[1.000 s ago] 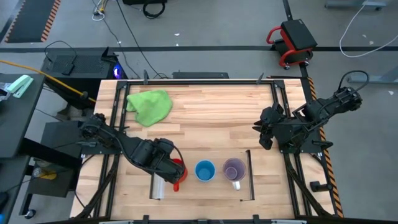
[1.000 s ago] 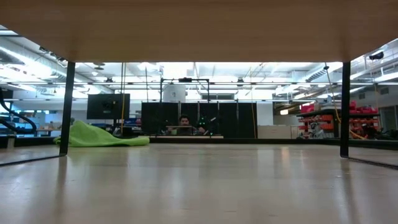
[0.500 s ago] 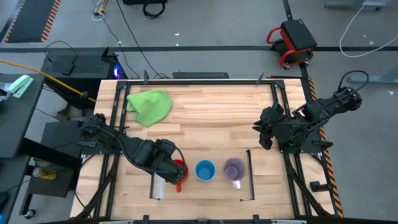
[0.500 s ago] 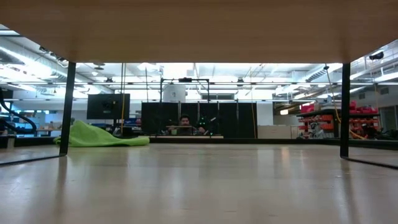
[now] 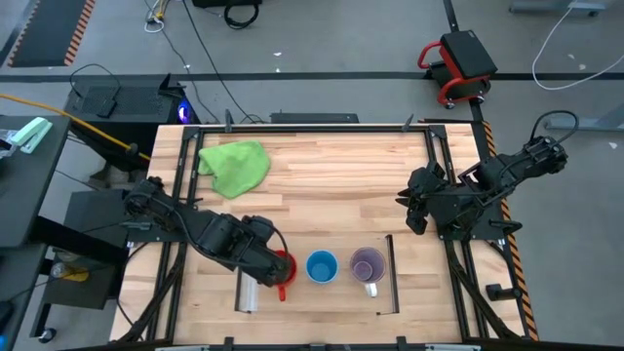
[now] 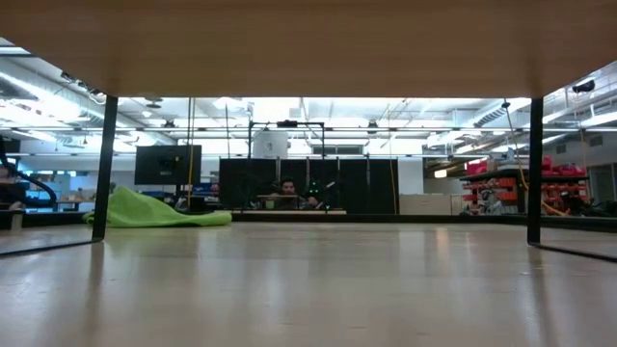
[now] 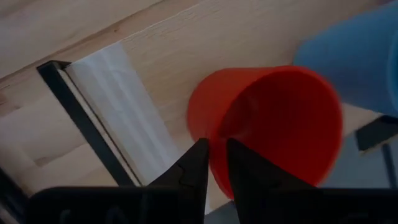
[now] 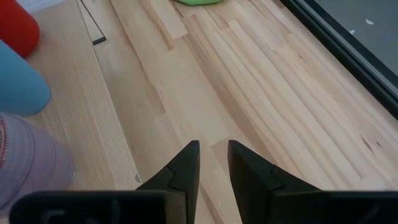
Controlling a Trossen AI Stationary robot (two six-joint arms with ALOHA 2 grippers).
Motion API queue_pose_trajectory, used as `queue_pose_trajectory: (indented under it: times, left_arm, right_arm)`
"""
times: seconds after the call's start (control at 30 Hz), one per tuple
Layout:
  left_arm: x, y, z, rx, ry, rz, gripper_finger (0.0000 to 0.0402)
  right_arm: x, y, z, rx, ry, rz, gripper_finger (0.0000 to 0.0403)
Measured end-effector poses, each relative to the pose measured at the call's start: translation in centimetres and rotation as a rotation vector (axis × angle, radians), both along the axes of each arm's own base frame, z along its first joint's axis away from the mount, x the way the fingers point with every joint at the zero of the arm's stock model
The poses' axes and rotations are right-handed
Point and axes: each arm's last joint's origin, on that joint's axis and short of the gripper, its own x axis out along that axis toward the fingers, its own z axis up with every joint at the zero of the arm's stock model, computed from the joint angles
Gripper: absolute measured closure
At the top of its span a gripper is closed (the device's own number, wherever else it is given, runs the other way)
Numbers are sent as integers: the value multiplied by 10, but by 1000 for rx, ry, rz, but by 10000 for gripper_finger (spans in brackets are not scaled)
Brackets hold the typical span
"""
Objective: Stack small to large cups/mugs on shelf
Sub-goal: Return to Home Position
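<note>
Left tool [image 7: 216, 163] is being held clenched on red mug [image 7: 273, 118] rim, on shelf [image 5: 327, 297]. Right tool [image 5: 413, 211] is being held open, empty, above worktop [image 5: 331, 185].

I saw a red mug [image 5: 283, 264], a light-blue cup [image 5: 322, 267] and a translucent purple mug [image 5: 367, 263] with a whitish handle. The shelf [image 5: 322, 297] was pale wood, the cloth [image 5: 235, 166] bright green, the tabletop [image 5: 331, 185] striped in blond planks.
</note>
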Motion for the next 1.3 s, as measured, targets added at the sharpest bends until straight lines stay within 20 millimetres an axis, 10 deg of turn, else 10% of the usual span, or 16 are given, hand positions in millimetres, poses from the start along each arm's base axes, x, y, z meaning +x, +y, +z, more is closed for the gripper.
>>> queue_pose_trajectory:
  times: [0.67, 0.97, 1.3]
  left_arm:
    - [-8, 9, 60, 40, -259, -49, 344]
    - [-18, 23, 85, 345, -368, -172, 344]
    - [-13, 23, 100, 337, -508, -213, 349]
  right_arm:
    - [0, 0, 0, 0, 0, 0, 312]
    - [0, 0, 1, -10, 8, 21, 312]
    - [-7, 2, 32, 220, -39, 94, 312]
